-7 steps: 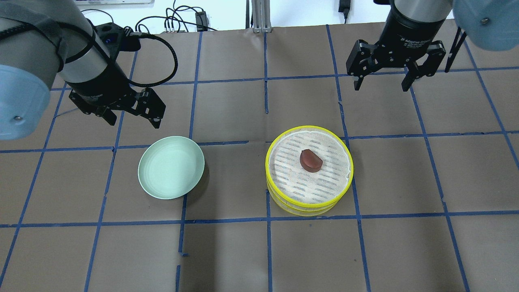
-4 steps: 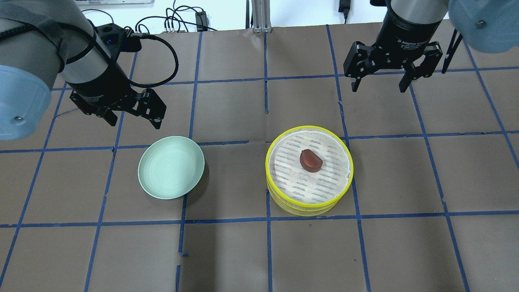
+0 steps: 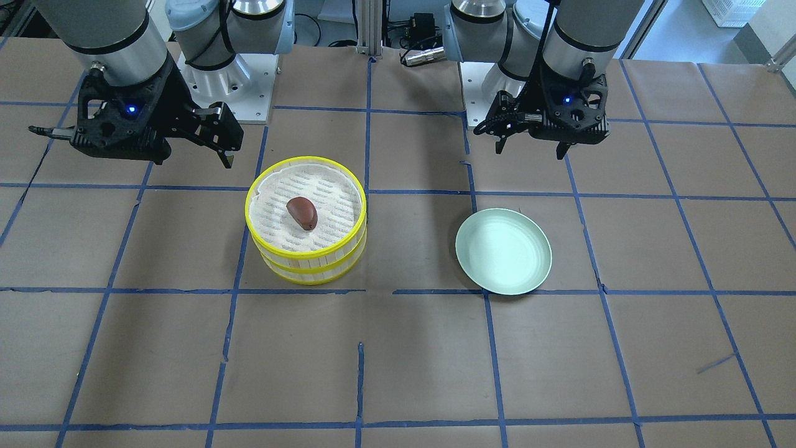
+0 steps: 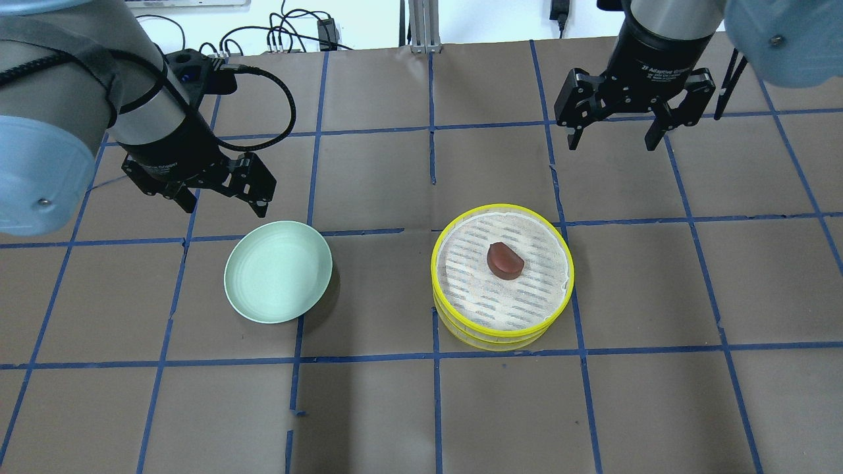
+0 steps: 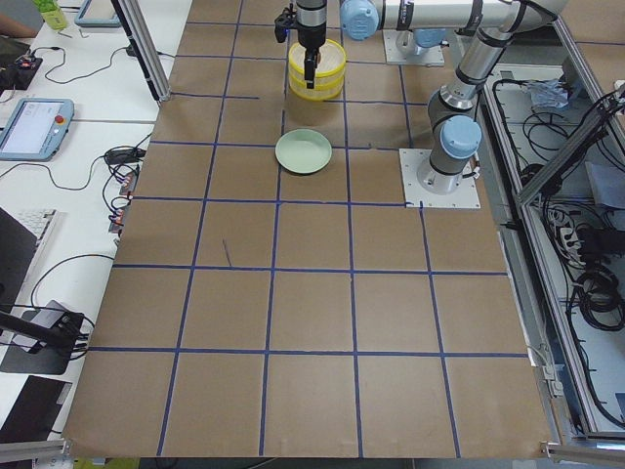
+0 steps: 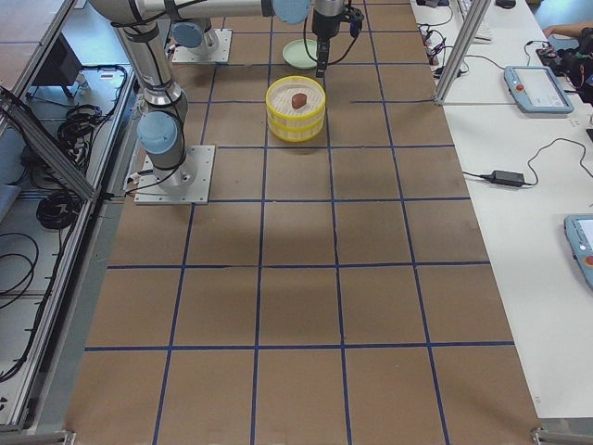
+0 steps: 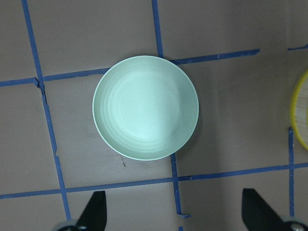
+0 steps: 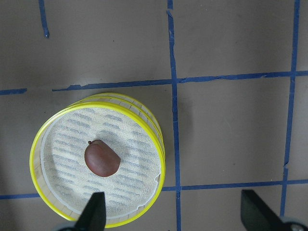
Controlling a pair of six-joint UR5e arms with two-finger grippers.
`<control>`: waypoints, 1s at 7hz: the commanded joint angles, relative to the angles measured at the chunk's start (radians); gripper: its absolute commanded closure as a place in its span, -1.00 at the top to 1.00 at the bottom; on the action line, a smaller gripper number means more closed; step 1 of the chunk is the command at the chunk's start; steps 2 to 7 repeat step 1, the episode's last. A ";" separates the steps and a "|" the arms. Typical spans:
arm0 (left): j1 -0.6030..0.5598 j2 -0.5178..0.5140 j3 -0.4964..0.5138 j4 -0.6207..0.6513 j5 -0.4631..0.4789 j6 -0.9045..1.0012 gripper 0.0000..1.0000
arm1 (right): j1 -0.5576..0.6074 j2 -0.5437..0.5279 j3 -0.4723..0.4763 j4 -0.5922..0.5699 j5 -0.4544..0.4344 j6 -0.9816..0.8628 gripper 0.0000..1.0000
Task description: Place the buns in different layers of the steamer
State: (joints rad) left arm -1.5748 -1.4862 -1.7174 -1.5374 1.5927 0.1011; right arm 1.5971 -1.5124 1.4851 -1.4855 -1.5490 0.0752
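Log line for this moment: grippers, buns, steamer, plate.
left gripper open, empty | right gripper open, empty | brown bun on steamer top layer | white bun not visible | green plate apart from steamer

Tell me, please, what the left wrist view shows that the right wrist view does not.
Only the left wrist view shows the pale green plate, empty. Only the right wrist view shows the dark reddish-brown bun lying on the white liner of the steamer's top tier. Both show the brown table with blue tape lines and spread fingertips at the bottom edge: the left gripper in one, the right gripper in the other. The left wrist view also catches a sliver of the steamer's yellow rim.
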 commanded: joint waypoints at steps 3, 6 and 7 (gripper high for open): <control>-0.001 -0.002 0.015 0.002 -0.002 -0.001 1.00 | 0.006 -0.003 0.000 0.001 0.016 0.000 1.00; -0.001 -0.002 0.015 0.002 -0.002 -0.001 1.00 | 0.006 -0.003 0.000 0.001 0.016 0.000 1.00; -0.001 -0.002 0.015 0.002 -0.002 -0.001 1.00 | 0.006 -0.003 0.000 0.001 0.016 0.000 1.00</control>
